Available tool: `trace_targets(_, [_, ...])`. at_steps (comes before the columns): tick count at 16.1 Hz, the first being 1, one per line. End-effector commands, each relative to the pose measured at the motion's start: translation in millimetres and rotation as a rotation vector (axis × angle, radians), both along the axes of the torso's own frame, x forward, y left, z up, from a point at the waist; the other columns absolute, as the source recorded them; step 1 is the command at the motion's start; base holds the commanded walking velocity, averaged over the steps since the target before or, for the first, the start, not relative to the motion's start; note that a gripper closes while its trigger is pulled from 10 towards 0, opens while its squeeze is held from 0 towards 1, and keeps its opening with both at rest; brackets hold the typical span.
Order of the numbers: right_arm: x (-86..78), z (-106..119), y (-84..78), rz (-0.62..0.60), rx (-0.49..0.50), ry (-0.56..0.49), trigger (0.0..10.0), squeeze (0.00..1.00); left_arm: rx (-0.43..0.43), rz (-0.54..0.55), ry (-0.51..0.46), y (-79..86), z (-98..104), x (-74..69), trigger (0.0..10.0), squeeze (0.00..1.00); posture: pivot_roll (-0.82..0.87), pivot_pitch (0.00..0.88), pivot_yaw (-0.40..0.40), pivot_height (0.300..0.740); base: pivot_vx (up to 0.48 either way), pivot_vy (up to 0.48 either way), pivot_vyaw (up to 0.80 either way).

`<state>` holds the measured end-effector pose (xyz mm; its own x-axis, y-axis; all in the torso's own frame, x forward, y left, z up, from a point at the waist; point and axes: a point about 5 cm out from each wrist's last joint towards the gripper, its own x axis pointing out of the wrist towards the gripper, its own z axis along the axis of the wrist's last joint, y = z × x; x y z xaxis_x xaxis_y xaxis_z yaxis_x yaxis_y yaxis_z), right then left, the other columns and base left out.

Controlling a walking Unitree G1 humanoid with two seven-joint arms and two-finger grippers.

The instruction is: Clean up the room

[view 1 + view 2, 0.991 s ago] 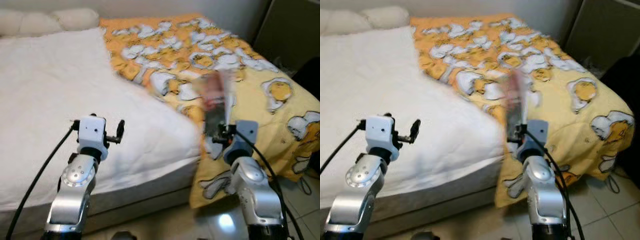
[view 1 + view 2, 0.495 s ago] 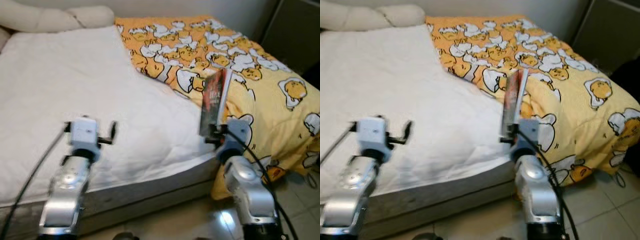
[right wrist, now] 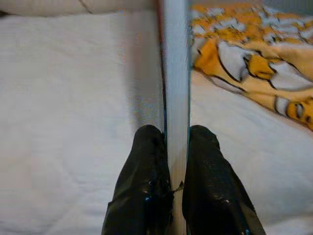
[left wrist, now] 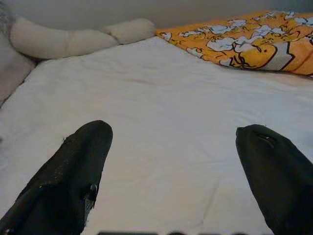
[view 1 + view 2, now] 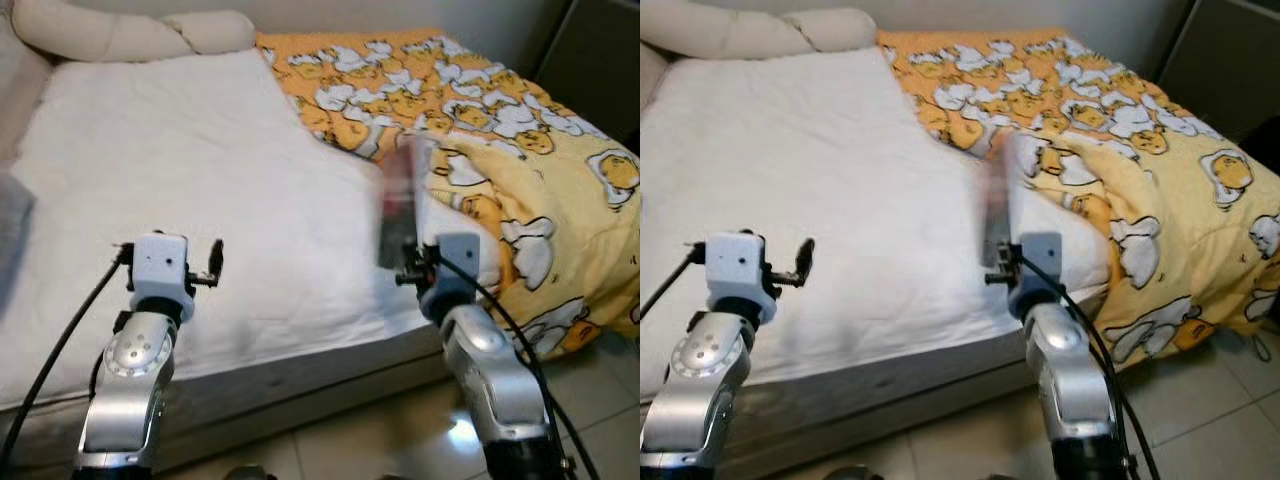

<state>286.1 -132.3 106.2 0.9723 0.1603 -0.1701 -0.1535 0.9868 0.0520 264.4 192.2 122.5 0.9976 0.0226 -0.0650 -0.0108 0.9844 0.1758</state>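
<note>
The right gripper (image 3: 177, 147) has its jaws clenched on a thin book (image 3: 175, 73), upright above the bed's (image 5: 200, 180) foot edge, mid-carry; next, find its resting place, while the left gripper (image 4: 171, 161) waits, jaws released.

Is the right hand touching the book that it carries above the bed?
Touching. In the right wrist view both black fingers press against the two sides of the thin book, with no gap, and the right hand holds it upright.
</note>
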Motion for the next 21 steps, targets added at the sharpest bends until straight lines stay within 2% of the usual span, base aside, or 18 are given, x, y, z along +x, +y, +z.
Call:
trace_targets(1, [0.9,6.1,-10.7,-0.030,-0.008,-0.033,10.0,0.00,-0.005,-0.032,-0.008,-10.1,0.6,1.6,10.0,0.00,0.07,0.000,-0.029,0.740,0.000,0.398,0.00])
trace_targets(11, [2.0,4.7,-10.8,-0.033,-0.011,-0.035,10.0,0.00,-0.015,-0.029,-0.015,-10.0,-1.0,1.5,10.0,0.00,0.07,0.000,-0.024,0.740,0.000,0.390,0.00])
trace_targets(17, [6.1,6.9,-6.4,0.002,-0.052,-0.053,10.0,0.00,-0.007,-0.040,-0.037,-10.6,2.7,1.4,10.0,0.00,0.08,0.000,-0.026,0.740,0.000,0.000,0.00])
trace_targets(19, [7.2,6.5,-8.2,-0.014,-0.062,-0.053,10.0,0.00,-0.011,-0.042,-0.041,-10.9,3.6,2.5,10.0,0.00,0.08,0.000,-0.023,0.740,0.000,0.000,0.80])
trace_targets(21, [7.7,4.8,-10.2,-0.034,-0.044,-0.042,10.0,0.00,-0.011,-0.048,-0.044,-12.2,4.4,3.5,10.0,0.00,0.08,0.000,-0.020,0.740,0.244,0.000,0.00])
